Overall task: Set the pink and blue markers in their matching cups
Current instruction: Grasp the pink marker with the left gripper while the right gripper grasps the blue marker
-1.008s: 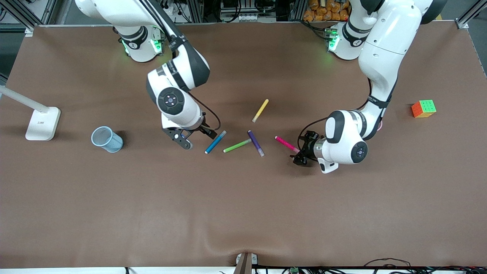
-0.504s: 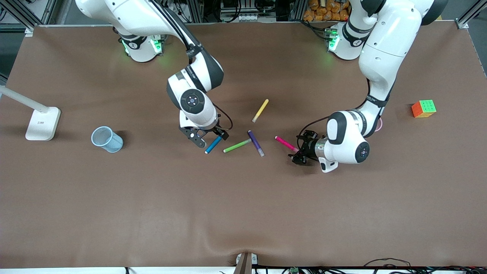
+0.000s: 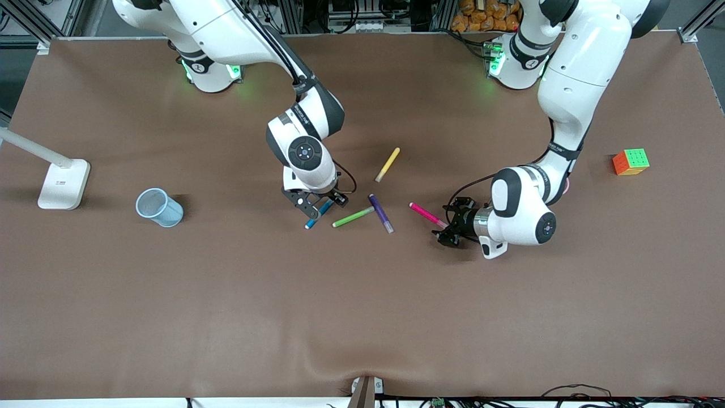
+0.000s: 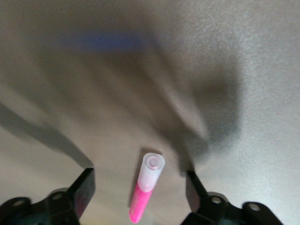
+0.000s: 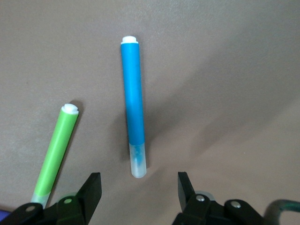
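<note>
Both of my hands are low over the brown counter (image 3: 362, 317), each spread open and holding nothing. Right hand (image 3: 318, 205) hangs over the blue marker (image 3: 318, 215), which lies flat between its two fingers (image 5: 91, 192) in the right wrist view, with the green pen (image 3: 353, 216) just beside it. Left hand (image 3: 449, 226) is down at one end of the pink marker (image 3: 427, 215); in the left wrist view the marker's pale end (image 4: 152, 170) sits between the parted fingers (image 4: 83, 190), not touched by either.

Counter is a wide brown mat, slightly rippled at the edge nearest the front camera. A purple pen (image 3: 380, 213) and a yellow pen (image 3: 388, 164) lie between the two markers. The blue cup (image 3: 159, 207) stands toward the right arm's end near a white lamp base (image 3: 63, 183); a coloured cube (image 3: 630, 161) sits toward the left arm's end. Only a sliver of the pink cup (image 3: 567, 185) shows past my left arm. Metal framing and cables run along the edge where the bases stand.

Since a second ago my right hand has swung in from beside the blue marker to right over it — the left has barely shifted.
</note>
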Robot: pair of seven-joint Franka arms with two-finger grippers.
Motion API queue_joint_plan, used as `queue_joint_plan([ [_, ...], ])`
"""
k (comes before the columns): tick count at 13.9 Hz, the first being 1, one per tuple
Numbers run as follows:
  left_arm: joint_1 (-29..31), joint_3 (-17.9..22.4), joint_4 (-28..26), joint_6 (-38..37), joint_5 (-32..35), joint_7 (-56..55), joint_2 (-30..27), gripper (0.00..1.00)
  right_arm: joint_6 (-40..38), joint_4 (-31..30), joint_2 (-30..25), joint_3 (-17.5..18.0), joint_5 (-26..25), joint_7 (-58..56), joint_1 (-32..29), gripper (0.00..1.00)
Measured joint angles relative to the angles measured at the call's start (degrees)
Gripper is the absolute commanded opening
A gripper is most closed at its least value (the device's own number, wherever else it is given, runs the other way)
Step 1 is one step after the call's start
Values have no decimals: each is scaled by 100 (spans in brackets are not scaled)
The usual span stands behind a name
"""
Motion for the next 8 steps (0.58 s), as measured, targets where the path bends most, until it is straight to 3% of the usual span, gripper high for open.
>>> queue_joint_plan([
  [1,4,0,13,5,-1,0,0,57,42,0,35,0,0,3,14,58],
  [3,9,0,17,6,-4,0,0,14,153,-2,126,0,0,4,58,53],
  [4,16,0,23,5,-4,0,-1,0,217,-2,167,0,0,14,88,51],
  [6,40,0,16,-71,-4,0,-17,0,260,-2,220,0,0,29,125,38],
  [8,68,-1,-3,-128,-4,1,-38,0,262,-2,235,-1,0,32,129,33],
])
